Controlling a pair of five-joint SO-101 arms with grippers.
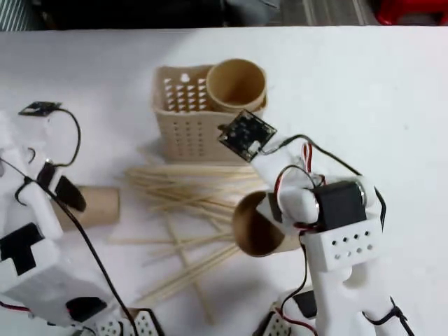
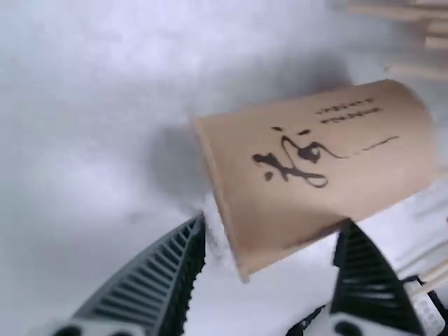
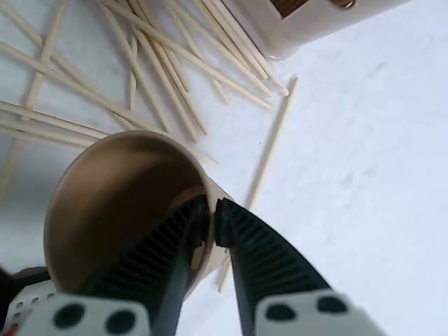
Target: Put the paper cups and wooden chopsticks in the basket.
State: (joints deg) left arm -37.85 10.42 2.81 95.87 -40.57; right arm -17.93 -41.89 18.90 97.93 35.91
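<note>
Table (image 1: 378, 91), white, bears scattered chopsticks (image 1: 187, 186) beside a perforated basket (image 1: 185, 134).

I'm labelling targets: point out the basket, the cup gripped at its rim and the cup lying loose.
basket (image 1: 185, 138): high view, on its perforated front wall.
cup gripped at its rim (image 3: 105, 196): right wrist view, on its inner wall.
cup lying loose (image 2: 315, 164): left wrist view, on its printed side.
</note>
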